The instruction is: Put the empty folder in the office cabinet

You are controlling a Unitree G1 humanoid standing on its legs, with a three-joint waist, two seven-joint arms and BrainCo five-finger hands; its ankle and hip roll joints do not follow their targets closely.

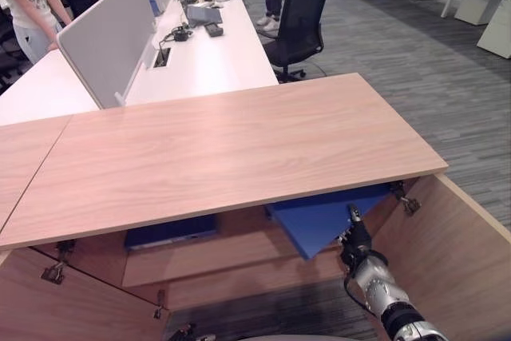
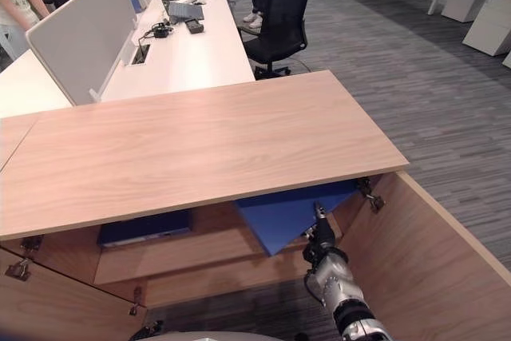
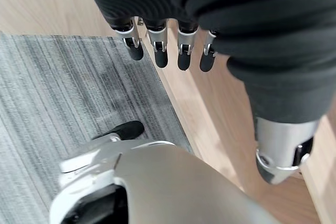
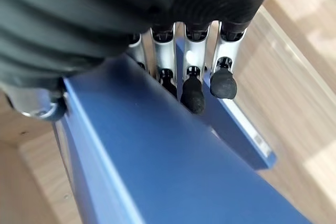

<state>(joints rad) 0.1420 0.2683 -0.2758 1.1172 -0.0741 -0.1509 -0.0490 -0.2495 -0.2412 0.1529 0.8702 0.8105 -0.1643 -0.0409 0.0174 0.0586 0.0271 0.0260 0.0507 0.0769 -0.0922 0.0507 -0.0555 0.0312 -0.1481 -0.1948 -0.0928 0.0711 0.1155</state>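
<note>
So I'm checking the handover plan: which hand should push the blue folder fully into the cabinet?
Right. The right hand already grips the blue folder under the cabinet top; the left hand hangs open over the floor.

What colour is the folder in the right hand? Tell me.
Blue; the folder shows best in the right wrist view, gripped by the right hand.

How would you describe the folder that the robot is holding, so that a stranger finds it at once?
Look under the long wooden top of the open cabinet, at its right part. The blue folder there sits tilted with the right hand gripping its edge, whereas the other folder, darker blue, lies flat to the left.
</note>
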